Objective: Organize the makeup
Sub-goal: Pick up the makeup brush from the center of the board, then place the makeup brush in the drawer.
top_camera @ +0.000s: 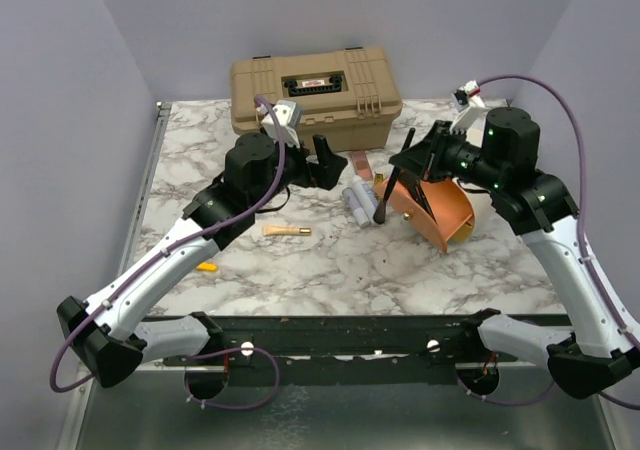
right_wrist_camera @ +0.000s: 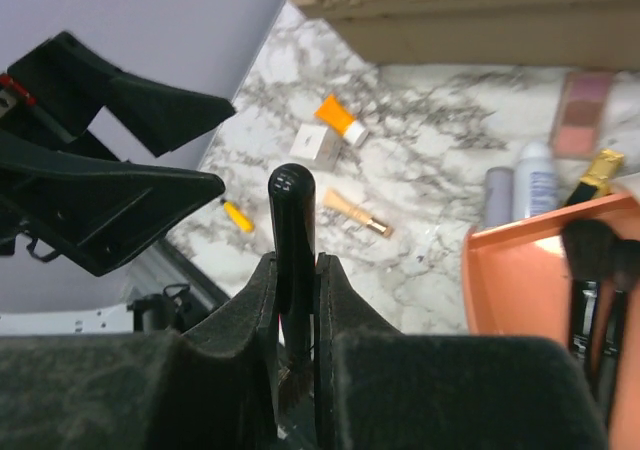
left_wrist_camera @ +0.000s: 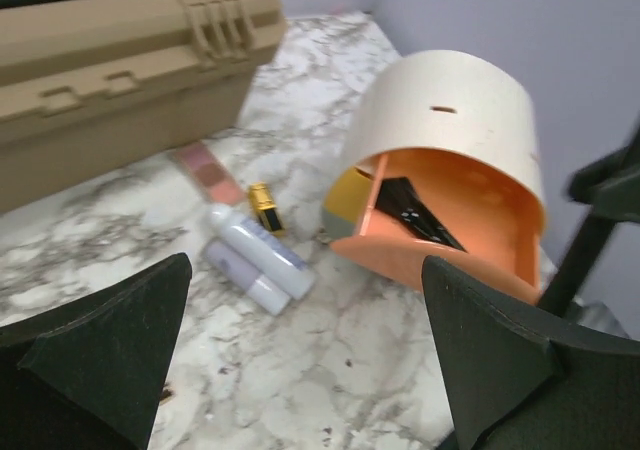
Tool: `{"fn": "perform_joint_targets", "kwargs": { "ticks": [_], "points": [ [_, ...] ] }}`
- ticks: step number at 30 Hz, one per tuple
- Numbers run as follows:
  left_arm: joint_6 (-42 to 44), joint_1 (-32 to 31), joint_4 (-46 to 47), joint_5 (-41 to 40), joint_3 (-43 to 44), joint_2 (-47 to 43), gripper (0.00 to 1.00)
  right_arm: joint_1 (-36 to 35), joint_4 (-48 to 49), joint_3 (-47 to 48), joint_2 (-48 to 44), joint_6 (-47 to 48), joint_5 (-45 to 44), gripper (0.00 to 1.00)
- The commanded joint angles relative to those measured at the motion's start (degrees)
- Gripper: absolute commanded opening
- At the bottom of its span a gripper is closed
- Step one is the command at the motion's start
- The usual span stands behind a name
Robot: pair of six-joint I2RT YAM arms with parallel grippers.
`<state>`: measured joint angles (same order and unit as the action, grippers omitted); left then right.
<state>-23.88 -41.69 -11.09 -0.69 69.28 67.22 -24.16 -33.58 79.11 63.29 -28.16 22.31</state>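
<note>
The left claw (left_wrist_camera: 305,300) stands spread wide and empty. The pale tubes (left_wrist_camera: 262,255) lie on the table (left_wrist_camera: 360,370) just ahead, between its fingers, and the round pouch (left_wrist_camera: 450,120) is ahead to its right. The right claw (right_wrist_camera: 292,270) is clamped on a black brush (right_wrist_camera: 291,215), whose lower end hangs below the fingers. Beyond it lie a tan-handled brush (right_wrist_camera: 355,213) and an orange tube (right_wrist_camera: 338,118).

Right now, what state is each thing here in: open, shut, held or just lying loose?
Left claw, open, empty.
Right claw, shut on a black brush.
Tan case, lid shut.
Round pouch, tipped on its side, mouth open, black brushes inside.
Pale tubes, lying flat beside the pouch.
Tan-handled brush, lying loose.
Orange tube, lying loose.
Yellow pencil, lying loose.
</note>
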Motion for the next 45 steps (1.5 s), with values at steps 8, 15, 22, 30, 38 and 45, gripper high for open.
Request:
{"fn": "perform_joint_targets", "kwargs": {
  "ticks": [8,15,22,30,38,45],
  "points": [
    [5.0,0.1,-9.4,-23.2,-2.6,-2.5,0.99,0.2,-22.7,17.3,3.5,15.7,-26.4,0.0],
    [0.7,0.1,-9.3,-19.4,-7.1,-3.9,0.99,0.2,-31.7,20.8,8.3,24.1,-30.4,0.0],
    [-1.9,0.1,-7.3,-14.9,-10.5,-4.9,0.99,0.2,-35.1,20.9,12.4,25.9,-33.5,0.0],
    [-3.8,0.2,-5.8,-12.8,-12.2,-5.4,0.99,0.2,-35.7,19.9,15.4,27.4,-36.1,0.0],
    [-4.3,0.1,-4.4,-11.2,-12.6,-5.2,0.99,0.2,-35.9,18.7,17.5,26.8,-36.7,0.01],
    [-4.3,0.2,-2.8,-6.9,-12.1,-4.2,0.99,0.2,-36.6,18.1,17.7,26.0,-35.8,0.1]
  ]
}}
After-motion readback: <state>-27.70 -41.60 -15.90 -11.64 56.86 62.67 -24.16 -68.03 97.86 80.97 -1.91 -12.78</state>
